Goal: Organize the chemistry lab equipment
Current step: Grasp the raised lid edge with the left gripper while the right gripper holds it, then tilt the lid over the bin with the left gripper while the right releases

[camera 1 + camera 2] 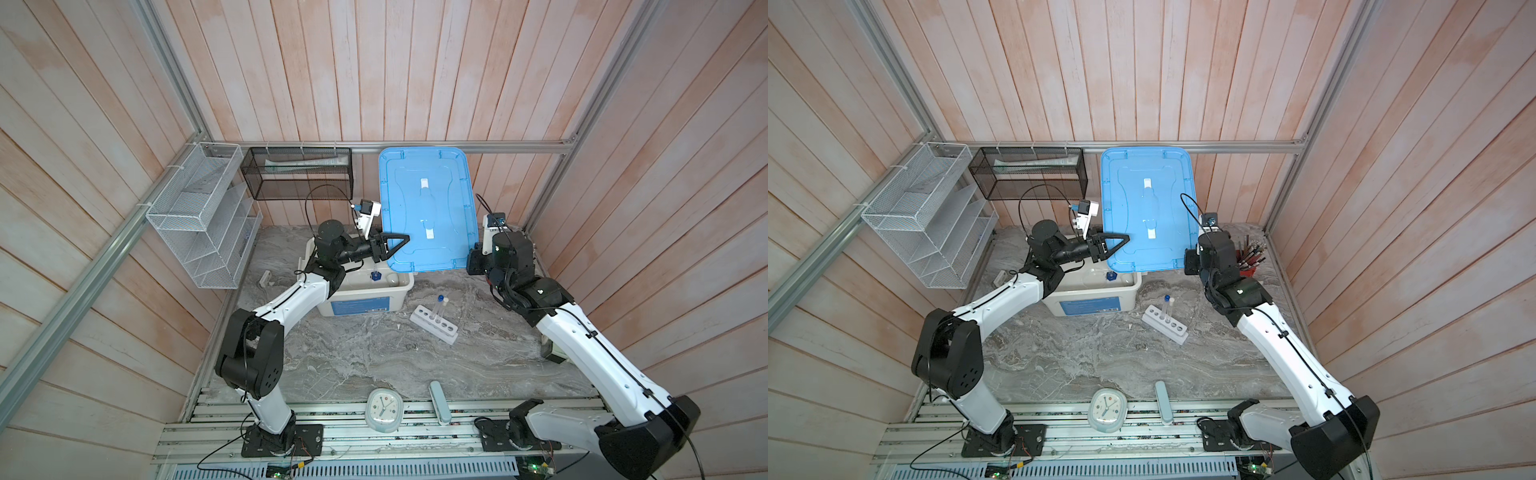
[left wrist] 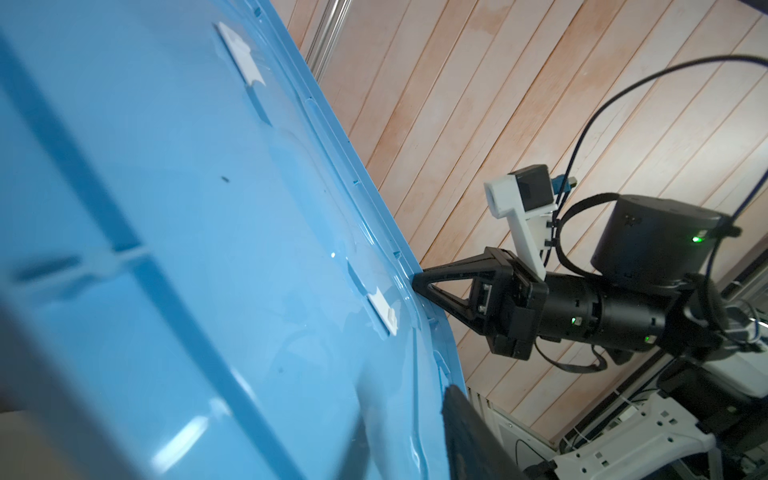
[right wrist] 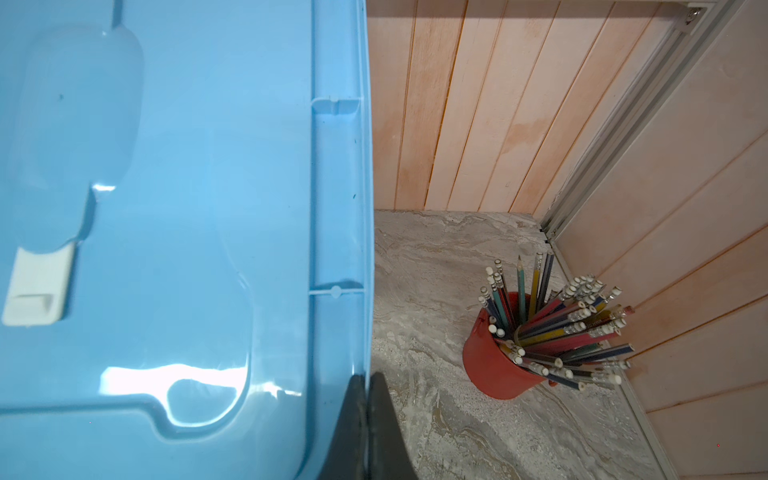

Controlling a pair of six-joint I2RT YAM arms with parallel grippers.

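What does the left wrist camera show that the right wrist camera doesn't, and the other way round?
Only the left wrist view shows the right arm's black wrist and its white-mounted camera from outside. Only the right wrist view shows the red cup of pencils on the marble table. Both show the blue lid, its white clips, the wooden wall, and the right gripper with jaws shut on the lid's rim.
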